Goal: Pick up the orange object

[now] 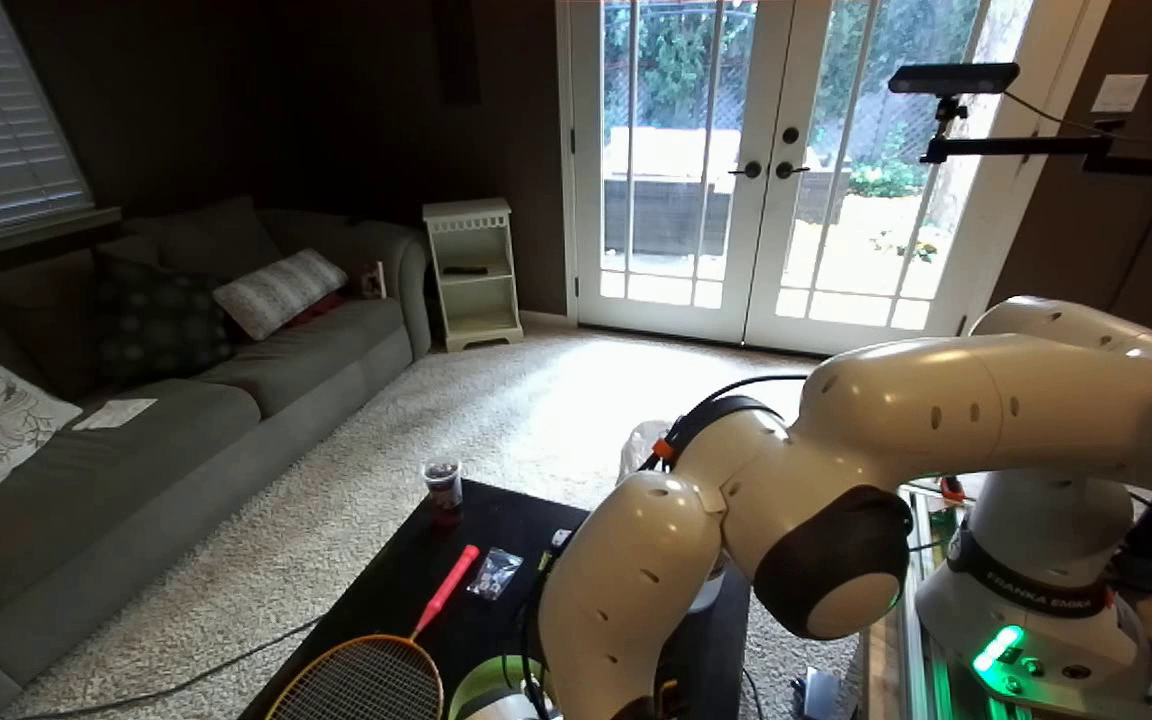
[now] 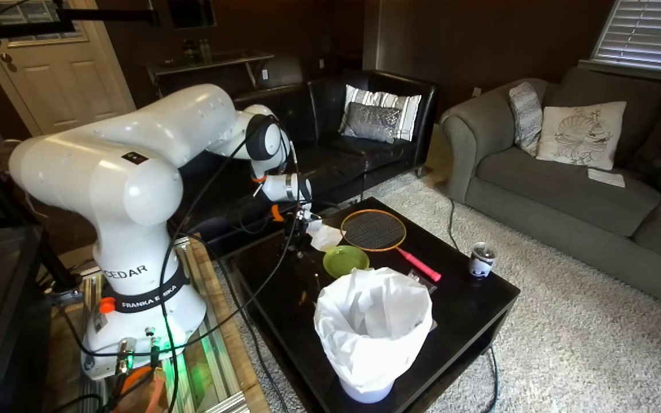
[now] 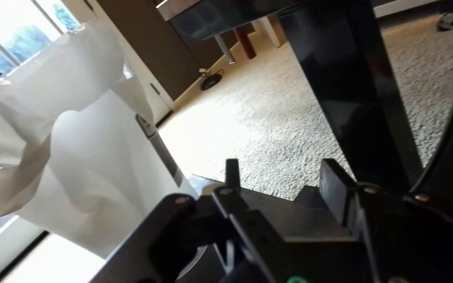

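No round reddish-orange ball-like object shows clearly in any view; it is hidden or out of view. A small dim orange patch (image 2: 303, 297) shows on the dark table in an exterior view, too unclear to identify. An orange piece (image 2: 277, 213) sits beside the arm's wrist; I cannot tell what it is. My gripper (image 3: 282, 175) is open in the wrist view, with its fingertips well apart and nothing held between them. In an exterior view the gripper (image 2: 293, 245) is well above the table's far end, left of the green bowl (image 2: 346, 261).
The black table (image 2: 468, 312) bears a yellow-rimmed racket (image 2: 373, 229) with red handle (image 1: 448, 590), white paper (image 2: 325, 236), a cup (image 2: 481, 261) and a plastic packet (image 1: 496, 573). A tall white lined bin (image 2: 373, 338) stands at the near end; it fills the wrist view's left (image 3: 104, 157).
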`<action>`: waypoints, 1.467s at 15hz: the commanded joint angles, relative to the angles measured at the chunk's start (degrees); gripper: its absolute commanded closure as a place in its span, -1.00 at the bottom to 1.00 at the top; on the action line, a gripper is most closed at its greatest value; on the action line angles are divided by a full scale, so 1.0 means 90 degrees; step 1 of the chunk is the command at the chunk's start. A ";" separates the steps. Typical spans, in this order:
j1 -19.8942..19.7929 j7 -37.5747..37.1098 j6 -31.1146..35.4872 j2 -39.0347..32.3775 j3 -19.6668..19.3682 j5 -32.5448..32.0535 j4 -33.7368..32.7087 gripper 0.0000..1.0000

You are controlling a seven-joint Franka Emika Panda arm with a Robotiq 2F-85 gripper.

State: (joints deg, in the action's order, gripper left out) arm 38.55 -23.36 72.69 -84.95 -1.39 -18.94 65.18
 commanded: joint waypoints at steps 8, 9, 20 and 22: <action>0.0189 -0.0065 0.0053 -0.0093 -0.0156 -0.0666 -0.0320 -1.00; 0.0136 -0.0074 0.0089 -0.0093 -0.0159 -0.0624 -0.0337 -1.00; -0.1161 0.0711 0.2685 -0.0054 -0.0036 -0.0610 0.0099 -1.00; -0.1279 0.1019 0.2855 -0.0057 -0.0025 -0.0615 0.0152 -1.00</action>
State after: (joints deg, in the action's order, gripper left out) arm 28.29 -17.67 95.85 -85.46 -2.43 -23.90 65.47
